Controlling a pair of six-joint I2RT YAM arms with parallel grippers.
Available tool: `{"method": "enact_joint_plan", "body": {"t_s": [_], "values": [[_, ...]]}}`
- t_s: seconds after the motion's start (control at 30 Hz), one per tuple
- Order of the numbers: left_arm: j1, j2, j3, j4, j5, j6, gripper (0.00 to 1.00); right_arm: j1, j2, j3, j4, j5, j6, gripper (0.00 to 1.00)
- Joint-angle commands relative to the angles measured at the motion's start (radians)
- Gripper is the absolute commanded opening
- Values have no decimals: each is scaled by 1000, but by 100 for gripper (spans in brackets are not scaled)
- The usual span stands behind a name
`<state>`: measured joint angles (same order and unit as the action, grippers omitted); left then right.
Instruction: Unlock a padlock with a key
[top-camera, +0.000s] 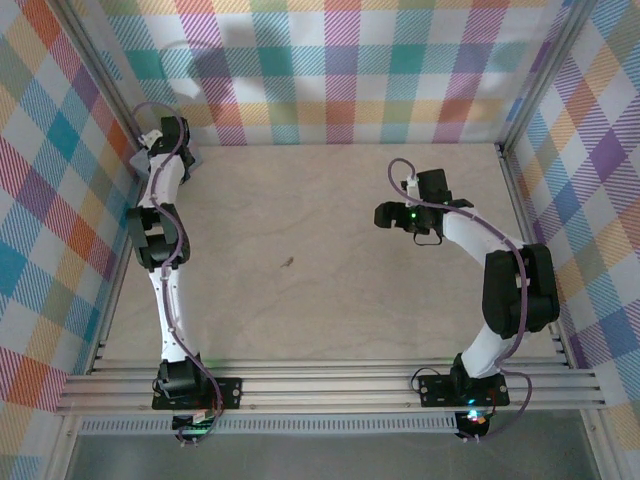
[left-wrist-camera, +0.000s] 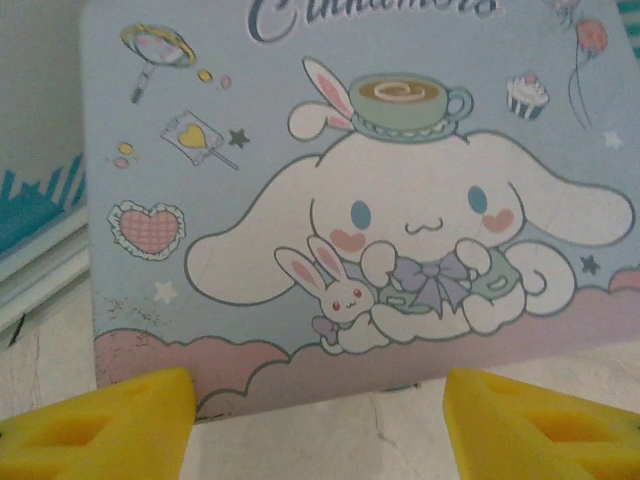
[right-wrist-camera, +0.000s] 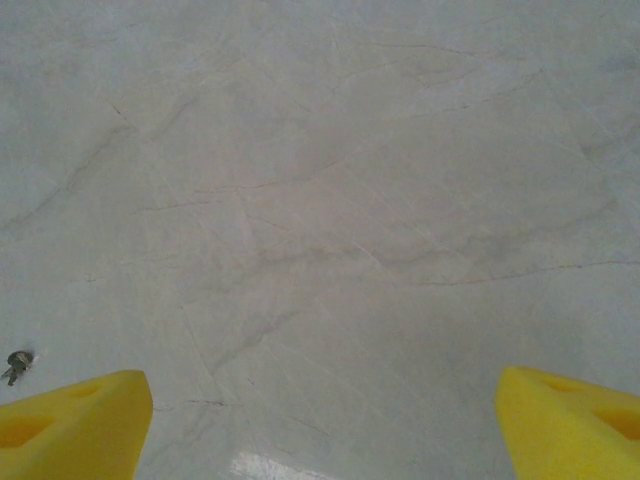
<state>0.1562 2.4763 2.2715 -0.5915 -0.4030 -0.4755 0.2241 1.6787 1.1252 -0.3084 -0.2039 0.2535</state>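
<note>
There is a pale blue board printed with a white cartoon dog, a rabbit and pink clouds, seen large in the left wrist view. My left gripper (left-wrist-camera: 315, 425) is open; its yellow fingertips (left-wrist-camera: 110, 425) sit just short of the board's near edge, with bare table between them. From above, the left gripper (top-camera: 168, 135) is at the far left corner. The key (top-camera: 288, 263) is a tiny dark sliver lying mid-table. In the right wrist view the key (right-wrist-camera: 17, 366) is at the far left. My right gripper (right-wrist-camera: 325, 425) is open and empty, hovering at the right gripper (top-camera: 387, 214) position, well right of the key.
Checked cloth walls (top-camera: 340, 70) and aluminium frame posts (top-camera: 520, 190) enclose the pale table (top-camera: 330, 310). A white and teal wall edge (left-wrist-camera: 35, 240) shows left of the board. Rails (top-camera: 330, 385) run along the near edge by the arm bases.
</note>
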Motion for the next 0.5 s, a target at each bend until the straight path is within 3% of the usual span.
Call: {"method": "enact_joint_plan", "body": {"t_s": [0.0, 0.27, 0.47], "values": [[11, -41, -98, -65, 94, -25, 67, 9, -44, -20, -8, -22, -9, 88], [6, -172, -317, 14, 156, -9, 67, 13, -86, -60, 15, -28, 14, 88], [0, -221, -366, 15, 202, 13, 69, 18, -115, -80, 24, -29, 26, 88]]}}
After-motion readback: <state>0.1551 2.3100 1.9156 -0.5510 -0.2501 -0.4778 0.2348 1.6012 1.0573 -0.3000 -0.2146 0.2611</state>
